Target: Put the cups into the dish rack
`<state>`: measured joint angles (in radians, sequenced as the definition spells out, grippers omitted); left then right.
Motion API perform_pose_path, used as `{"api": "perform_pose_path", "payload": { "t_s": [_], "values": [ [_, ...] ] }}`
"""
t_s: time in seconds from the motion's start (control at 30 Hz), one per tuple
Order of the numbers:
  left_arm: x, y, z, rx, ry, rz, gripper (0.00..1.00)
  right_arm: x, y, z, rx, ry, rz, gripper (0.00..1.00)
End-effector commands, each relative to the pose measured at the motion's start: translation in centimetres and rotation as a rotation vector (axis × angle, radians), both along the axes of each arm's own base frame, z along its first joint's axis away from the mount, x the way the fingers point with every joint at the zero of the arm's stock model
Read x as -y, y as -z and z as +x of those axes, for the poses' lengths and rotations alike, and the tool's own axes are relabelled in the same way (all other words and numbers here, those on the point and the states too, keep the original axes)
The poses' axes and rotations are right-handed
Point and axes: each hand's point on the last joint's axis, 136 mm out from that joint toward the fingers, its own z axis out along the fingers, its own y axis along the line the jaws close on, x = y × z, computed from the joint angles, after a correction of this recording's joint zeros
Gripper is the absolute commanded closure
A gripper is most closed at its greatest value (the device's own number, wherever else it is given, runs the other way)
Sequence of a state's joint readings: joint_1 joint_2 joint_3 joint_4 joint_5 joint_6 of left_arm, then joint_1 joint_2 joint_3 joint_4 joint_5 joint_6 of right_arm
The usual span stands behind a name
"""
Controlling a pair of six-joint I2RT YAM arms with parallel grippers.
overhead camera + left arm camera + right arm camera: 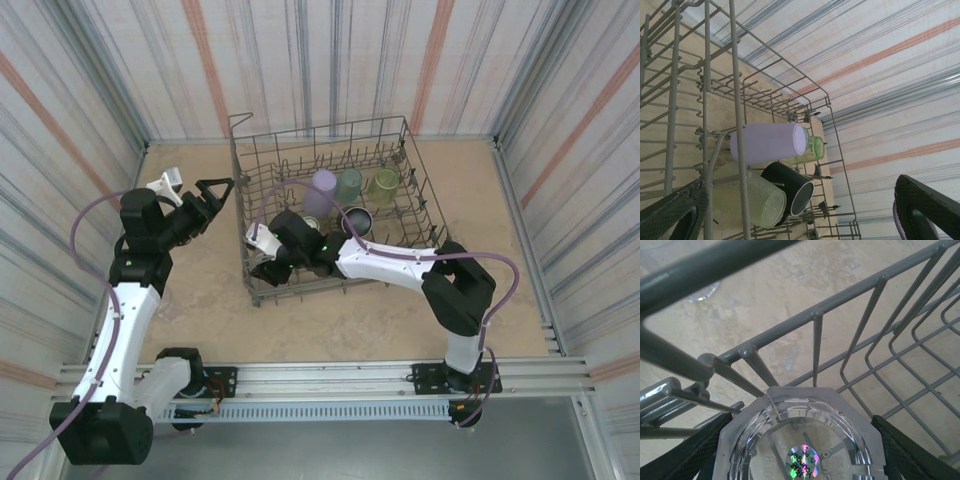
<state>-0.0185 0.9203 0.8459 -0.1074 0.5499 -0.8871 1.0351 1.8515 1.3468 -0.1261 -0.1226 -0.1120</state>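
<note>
The dish rack (420, 190) stands mid-table. In its far half lie a lavender cup (322, 189), a teal cup (348, 185), a yellow-green cup (384, 183) and a dark cup (355, 220). My right gripper (268, 262) reaches into the rack's near-left corner. It is shut on a clear cup (800, 440), whose octagonal base with a shiny sticker sits between both fingers (690, 450) over the rack wires (815, 340). My left gripper (222, 200) hangs open and empty outside the rack's left wall. Through that wall (737, 100) it faces the lavender cup (767, 142), the dark cup (790, 187) and a ribbed yellow-green cup (750, 195).
Striped walls (60, 120) close in the tan table (380, 320) on three sides. A raised wire loop (238, 120) stands at the rack's far-left corner. The arms' rail (330, 385) runs along the near edge. Bare tabletop lies in front of and to the right of the rack.
</note>
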Motion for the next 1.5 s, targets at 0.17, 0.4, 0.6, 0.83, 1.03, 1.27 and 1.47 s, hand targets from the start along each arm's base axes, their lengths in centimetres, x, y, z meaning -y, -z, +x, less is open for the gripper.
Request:
{"api": "perform_pose_path", "payload": {
  "t_s": [0.17, 0.4, 0.6, 0.83, 1.03, 1.27, 1.47],
  "values": [
    [-0.2, -0.3, -0.2, 0.02, 0.001, 0.007, 0.01, 0.5, 2.2, 0.0, 0.045, 0.033, -0.136, 0.24],
    [-0.2, -0.2, -0.2, 0.019, -0.001, 0.008, 0.01, 0.3, -1.4, -0.4, 0.06, 0.036, -0.03, 0.01],
    [-0.2, -0.2, -0.4, 0.021, -0.002, 0.01, 0.01, 0.6, -4.4, -0.9, 0.081, 0.032, 0.092, 0.01],
    [-0.4, -0.3, -0.5, 0.02, -0.009, 0.011, 0.01, 1.5, -7.0, -1.0, 0.085, 0.053, 0.194, 0.01],
    [-0.7, -0.3, -0.6, 0.021, -0.016, 0.022, 0.01, 2.3, -8.5, -1.5, 0.07, 0.046, 0.259, 0.01],
    [-2.0, 0.2, -0.9, -0.006, -0.069, 0.091, 0.01, 4.5, -9.2, -1.4, 0.091, 0.093, 0.273, 0.01],
    [-3.3, 0.9, -1.2, -0.059, -0.117, 0.194, 0.01, 7.2, -9.5, -1.3, 0.113, 0.141, 0.28, 0.01]
  ]
}}
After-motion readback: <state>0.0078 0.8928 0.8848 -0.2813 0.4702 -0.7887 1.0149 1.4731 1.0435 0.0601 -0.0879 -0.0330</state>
